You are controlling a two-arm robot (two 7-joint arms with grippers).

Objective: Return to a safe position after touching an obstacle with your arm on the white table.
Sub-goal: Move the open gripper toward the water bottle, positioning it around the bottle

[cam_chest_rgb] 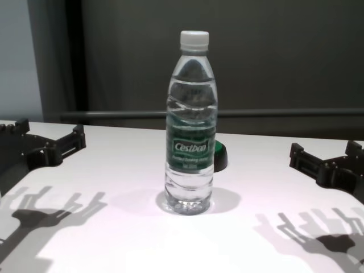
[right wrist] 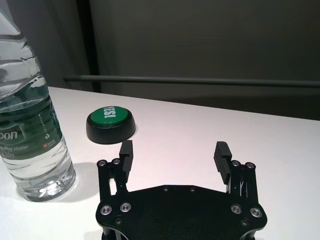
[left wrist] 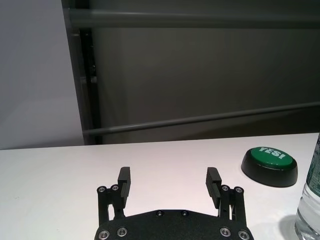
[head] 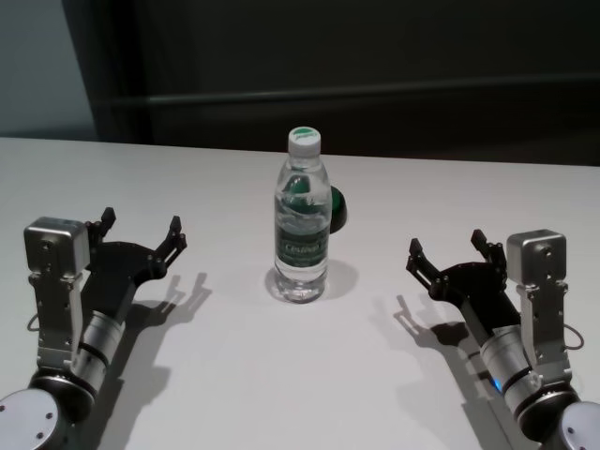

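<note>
The obstacle, a tall clear water bottle (head: pixel 302 225) with a white cap and green "Cestbon" label, stands upright in the middle of the white table (head: pixel 281 375); it also shows as the bottle (cam_chest_rgb: pixel 190 131), bottle (right wrist: pixel 27 125) and bottle (left wrist: pixel 310 200). My left gripper (head: pixel 141 231) hovers low over the table well to the bottle's left, open and empty, seen also as left gripper (left wrist: pixel 170 182) and left gripper (cam_chest_rgb: pixel 51 136). On the far right my right gripper (head: pixel 447 249) is likewise open and empty, apart from the bottle, seen as right gripper (right wrist: pixel 174 154) and right gripper (cam_chest_rgb: pixel 324 153).
A dark round button with a green "YES!" top (right wrist: pixel 110 124) sits on the table just behind the bottle, also seen as the button (left wrist: pixel 270 165) and partly hidden button (head: pixel 336 208). A dark wall with a horizontal rail (right wrist: pixel 200 80) rises past the table's far edge.
</note>
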